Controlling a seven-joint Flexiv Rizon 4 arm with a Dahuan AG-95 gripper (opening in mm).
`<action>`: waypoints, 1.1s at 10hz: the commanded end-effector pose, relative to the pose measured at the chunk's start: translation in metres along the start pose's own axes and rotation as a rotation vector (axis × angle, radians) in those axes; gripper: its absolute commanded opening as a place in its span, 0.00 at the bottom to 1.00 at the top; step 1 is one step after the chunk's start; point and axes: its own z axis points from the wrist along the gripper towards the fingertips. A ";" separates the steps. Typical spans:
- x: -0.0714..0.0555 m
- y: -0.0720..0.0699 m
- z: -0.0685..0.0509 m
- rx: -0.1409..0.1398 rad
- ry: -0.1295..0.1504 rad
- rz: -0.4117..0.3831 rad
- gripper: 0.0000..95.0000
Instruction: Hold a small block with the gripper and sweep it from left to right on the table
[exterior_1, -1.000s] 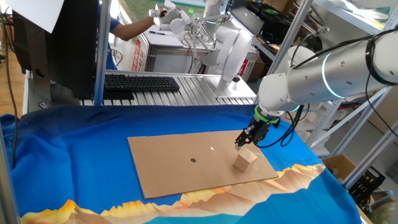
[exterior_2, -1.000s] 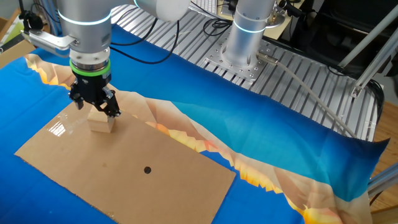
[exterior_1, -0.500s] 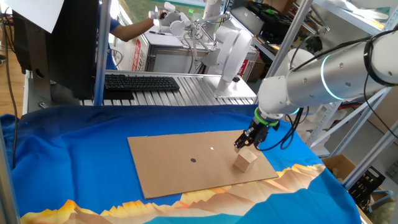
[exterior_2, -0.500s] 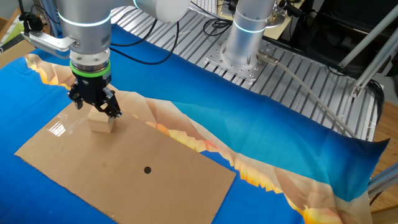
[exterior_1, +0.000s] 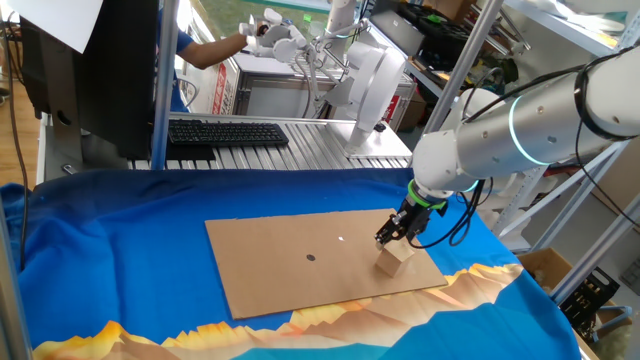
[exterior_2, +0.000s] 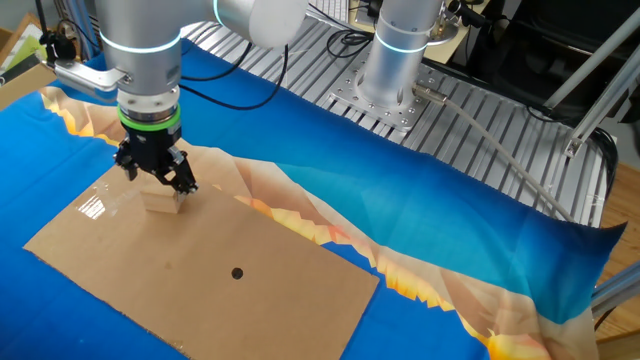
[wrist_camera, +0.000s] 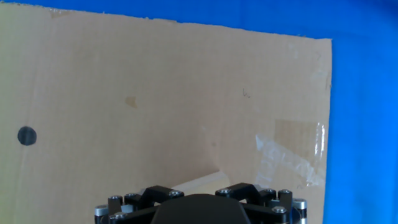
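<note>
The small block (exterior_1: 398, 255) sits on the cardboard sheet (exterior_1: 300, 265), close to the sheet's right edge as seen from the fixed view that looks toward the keyboard (exterior_1: 228, 132), and well away from the black dot (exterior_1: 311, 257) near the sheet's middle. The claw (exterior_1: 397, 233) hangs straight down right over the block with its fingers spread wide, one on either side of the block's top; I cannot tell whether they touch it. A green ring (exterior_2: 152, 117) sits just above the claw on the silver-white arm (exterior_1: 520, 120). The sheet lies on the table (exterior_1: 110, 250), draped in blue cloth with an orange mountain print. In the hand view, a pale corner of the block (wrist_camera: 202, 183) shows just above the claw's black body.
</note>
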 end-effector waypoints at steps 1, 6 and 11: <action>0.000 0.001 0.002 0.002 -0.001 0.004 1.00; 0.000 -0.001 0.013 -0.002 -0.003 0.008 1.00; -0.001 -0.004 0.021 -0.001 0.001 -0.002 0.80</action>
